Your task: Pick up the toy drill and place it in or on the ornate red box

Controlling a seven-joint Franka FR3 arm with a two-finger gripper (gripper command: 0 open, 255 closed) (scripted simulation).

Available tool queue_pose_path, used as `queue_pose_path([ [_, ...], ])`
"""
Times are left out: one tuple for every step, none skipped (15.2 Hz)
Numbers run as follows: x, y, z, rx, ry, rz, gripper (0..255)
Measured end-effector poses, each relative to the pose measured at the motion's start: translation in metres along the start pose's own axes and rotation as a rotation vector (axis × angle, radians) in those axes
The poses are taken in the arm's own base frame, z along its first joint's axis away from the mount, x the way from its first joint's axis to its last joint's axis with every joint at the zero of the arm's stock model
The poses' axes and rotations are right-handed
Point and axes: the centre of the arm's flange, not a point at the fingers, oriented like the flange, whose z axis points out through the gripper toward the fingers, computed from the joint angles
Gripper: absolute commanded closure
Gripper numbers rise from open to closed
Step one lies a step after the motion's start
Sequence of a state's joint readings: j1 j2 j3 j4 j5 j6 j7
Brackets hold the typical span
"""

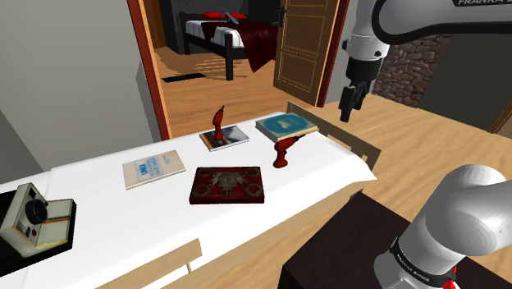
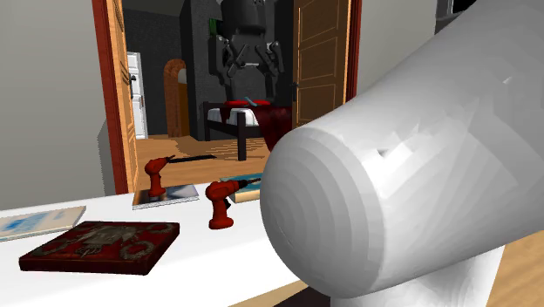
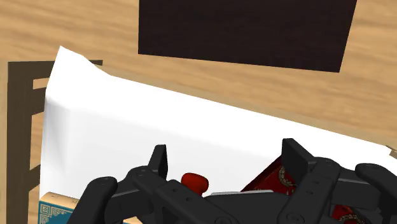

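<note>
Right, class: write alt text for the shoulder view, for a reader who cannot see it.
A white arm hangs its black fingers above one end of a white table. Below them a red drill stands beside a teal book; a second drill stands on another book, and a flat red box lies nearer the camera.

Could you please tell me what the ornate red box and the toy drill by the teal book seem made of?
Ornate red box: dark red, matte, with dull grey relief ornament on top, possibly metal or carving. Toy drill by the teal book: red with a black tip and trigger, smooth, probably plastic.
</note>
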State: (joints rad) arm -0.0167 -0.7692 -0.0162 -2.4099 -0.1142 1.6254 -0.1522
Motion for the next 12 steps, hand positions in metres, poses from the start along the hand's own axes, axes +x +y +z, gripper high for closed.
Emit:
queue_pose_path([
  [0.0,0.0,0.0,0.0,0.0,0.0,0],
  [0.002,0.005,0.004,0.004,0.001,-0.018,0],
  [0.008,0.011,0.009,0.01,0.002,-0.048,0],
  [0.014,0.021,0.015,0.018,0.004,-0.083,0],
  [0.021,0.03,0.021,0.026,0.006,-0.122,0],
  [0.028,0.041,0.03,0.033,0.007,-0.161,0],
  [0.032,0.048,0.039,0.042,0.009,-0.203,0],
  [0.037,0.058,0.045,0.05,0.012,-0.244,0],
  [0.047,0.067,0.053,0.058,0.015,-0.286,0],
  [0.053,0.073,0.061,0.067,0.017,-0.328,0],
  [0.063,0.083,0.067,0.075,0.02,-0.369,0],
  [0.075,0.088,0.074,0.083,0.022,-0.412,0],
])
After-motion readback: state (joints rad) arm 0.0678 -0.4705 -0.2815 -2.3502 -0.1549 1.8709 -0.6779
